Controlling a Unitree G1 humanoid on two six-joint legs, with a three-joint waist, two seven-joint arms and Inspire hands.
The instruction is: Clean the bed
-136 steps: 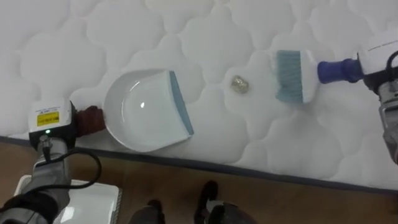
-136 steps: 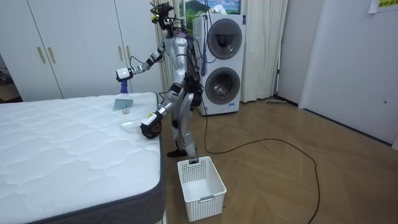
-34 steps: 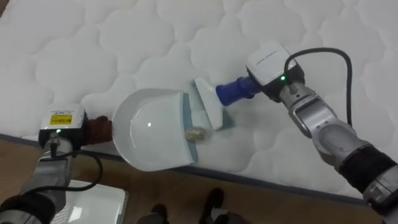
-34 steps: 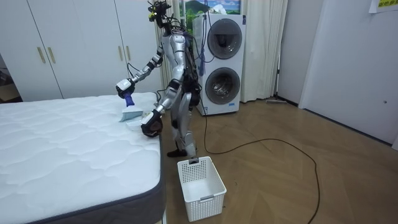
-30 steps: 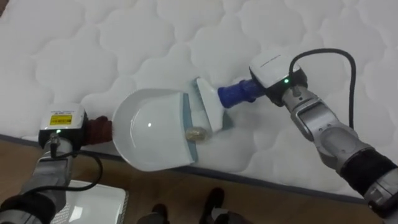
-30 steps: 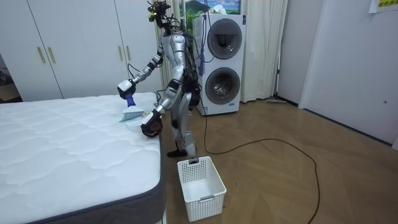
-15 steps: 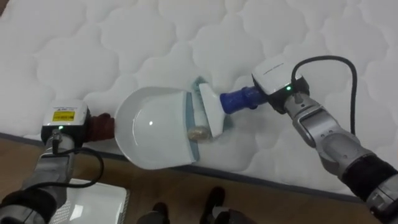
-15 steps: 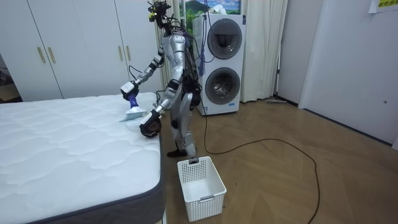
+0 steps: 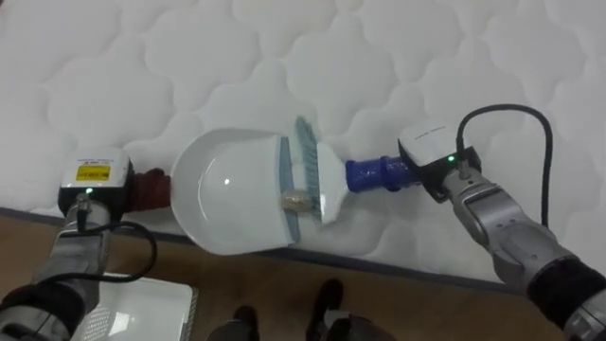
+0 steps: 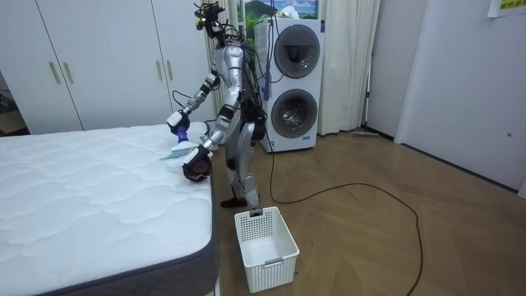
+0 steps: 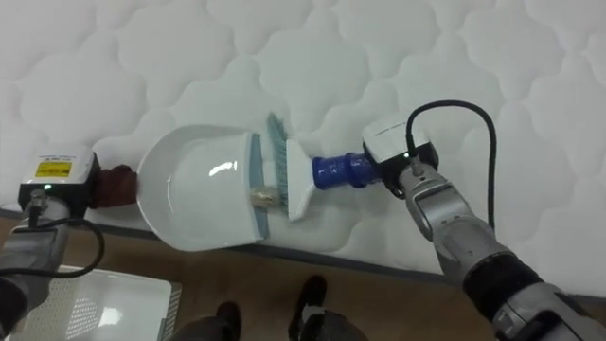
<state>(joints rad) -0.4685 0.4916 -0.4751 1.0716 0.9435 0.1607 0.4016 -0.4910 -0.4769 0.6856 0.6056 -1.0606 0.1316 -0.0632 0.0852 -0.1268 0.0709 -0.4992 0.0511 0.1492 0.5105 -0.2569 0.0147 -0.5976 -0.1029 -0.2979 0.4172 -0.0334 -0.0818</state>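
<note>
The robot is standing at the corner of a large white quilted mattress (image 10: 90, 193), on the room view's right side of it, and is leaning its arms over the bed's edge. Behind it, white wardrobe doors (image 10: 90, 62) and a stacked white washer and dryer (image 10: 293, 86) are lining the wall. A white slatted plastic basket (image 10: 265, 238) is sitting on the wooden floor near the robot's feet, just beside the bed.

On the mattress, close to its near edge, a round white plastic dustpan with a grey-blue lip (image 9: 227, 204) is lying with its mouth facing the robot's right. The left hand (image 9: 93, 180) is gripping the pan's dark red handle (image 9: 149, 188); its fingers are closing round it under the hand's white back. The right hand (image 9: 436, 156) is clasping the blue handle of a white brush with pale blue bristles (image 9: 317, 180), the fingers curling beneath the handle. The brush head is just short of the dustpan's lip, bristles pointing into the pan.

A small crumpled beige scrap (image 9: 295, 200) is lying right at the lip, touching the brush head, at the pan's mouth.
</note>
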